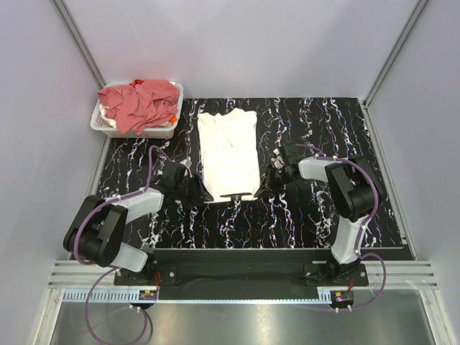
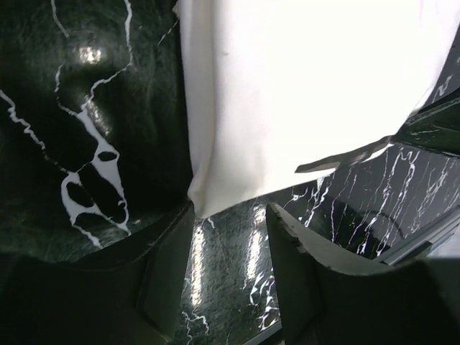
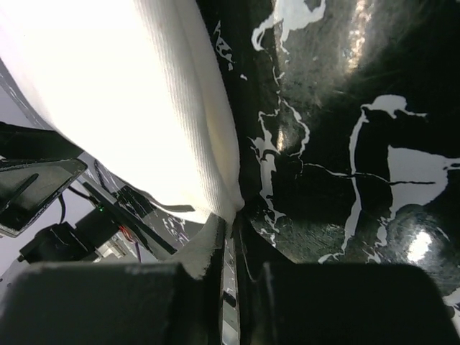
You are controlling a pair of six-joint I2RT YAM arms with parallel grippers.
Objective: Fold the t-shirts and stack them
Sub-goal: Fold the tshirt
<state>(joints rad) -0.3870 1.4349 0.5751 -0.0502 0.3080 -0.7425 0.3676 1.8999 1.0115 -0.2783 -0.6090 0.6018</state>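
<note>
Three views, listed in turn.

Top external. Black marbled table (image 1: 316,215), white-veined. One white t-shirt (image 1: 228,147): laid flat at table centre, folded in to a tall narrow shape, long side running from table's near edge toward its far edge. Several salmon-red t-shirts (image 1: 140,104): heaped and crumpled in white basket (image 1: 172,129) at table's far left corner, spilling over the rim. Left gripper (image 1: 203,194): low over table just left of centre, tips at white t-shirt's near left corner. Right gripper (image 1: 260,191): low over table just right of centre, tips at the near right corner. Jaw state of left gripper and right gripper not readable from this height.

Left wrist. White t-shirt (image 2: 302,86): fills upper right, lying on table (image 2: 86,108); side edge showing more than one layer, corner pointing toward camera. Left gripper (image 2: 230,215): jaws apart, nothing clamped; cloth corner touching tip of one finger (image 2: 169,266), bare table showing across rest of gap.

Right wrist. White t-shirt (image 3: 122,100): ribbed weave visible, fills upper left, on table (image 3: 345,144). Right gripper (image 3: 231,233): jaws nearly together, pinching the shirt's corner; sliver of white cloth caught between fingers (image 3: 345,302). Corner lifted or flat on table: cannot tell.
</note>
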